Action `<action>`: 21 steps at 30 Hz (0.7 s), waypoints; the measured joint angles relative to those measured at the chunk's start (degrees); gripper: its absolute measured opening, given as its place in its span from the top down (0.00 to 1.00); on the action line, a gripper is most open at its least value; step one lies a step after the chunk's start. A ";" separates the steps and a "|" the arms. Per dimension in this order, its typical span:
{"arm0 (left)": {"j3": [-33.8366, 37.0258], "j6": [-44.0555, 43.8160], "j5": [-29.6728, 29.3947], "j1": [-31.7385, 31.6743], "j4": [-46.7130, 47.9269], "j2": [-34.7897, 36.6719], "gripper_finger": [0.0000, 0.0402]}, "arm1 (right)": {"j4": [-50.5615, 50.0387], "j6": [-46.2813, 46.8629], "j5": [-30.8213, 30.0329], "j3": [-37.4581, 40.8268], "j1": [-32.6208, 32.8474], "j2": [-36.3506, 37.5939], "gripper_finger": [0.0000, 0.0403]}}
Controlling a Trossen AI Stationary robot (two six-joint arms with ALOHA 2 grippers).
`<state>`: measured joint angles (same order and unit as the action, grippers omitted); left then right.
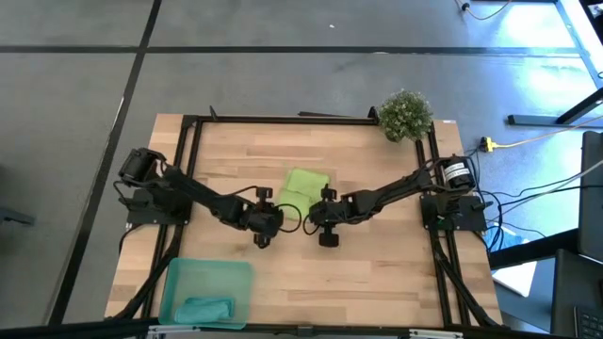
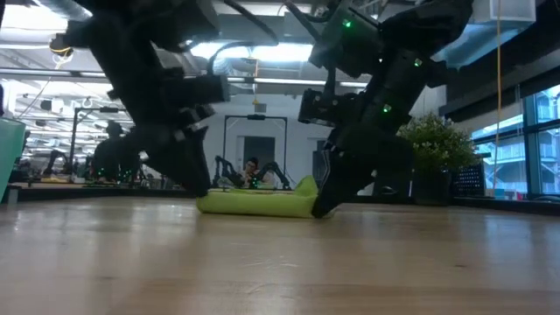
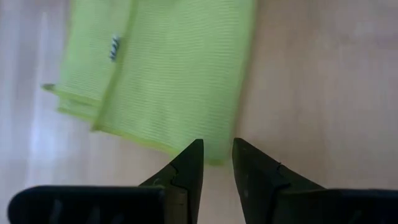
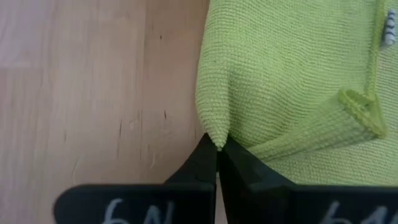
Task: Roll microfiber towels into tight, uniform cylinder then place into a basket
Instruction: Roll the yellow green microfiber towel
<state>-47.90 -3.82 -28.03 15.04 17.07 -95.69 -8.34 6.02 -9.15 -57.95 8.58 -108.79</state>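
Note:
The lime microfiber towel [image 1: 306, 185] lies folded and flat on the wooden table, a little beyond its middle. My right gripper [image 4: 217, 147] is shut on the towel's near right corner. My left gripper [image 3: 217, 152] hovers at the near left corner [image 3: 213, 159] with only a narrow gap between its fingers. The teal towel [image 1: 205, 308] lies in the teal basket [image 1: 179, 278] at the table's near left corner. My left gripper has its fingertips [image 3: 194, 151] at the towel's near left corner; I cannot tell whether they touch the cloth. My right gripper pinches the towel's near right corner [image 4: 214, 138] between its two fingertips. It slants down from the table's right, slightly from the far side. The cloth puckers up into a small peak at the pinch, and the rest lies on the table.
A bushy green potted plant [image 1: 405, 115] stands at the table's far right corner. A black frame [image 1: 283, 120] runs along the table's edges. Bare wood lies between the towel and the basket.

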 joint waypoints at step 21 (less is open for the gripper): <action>-0.26 4.47 1.04 -2.41 -2.76 -6.26 0.93 | -0.15 1.32 -0.20 0.07 0.22 0.00 0.99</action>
<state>-48.16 0.64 -26.99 12.62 14.31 -101.94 -8.49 7.34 -9.34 -57.89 8.80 -108.79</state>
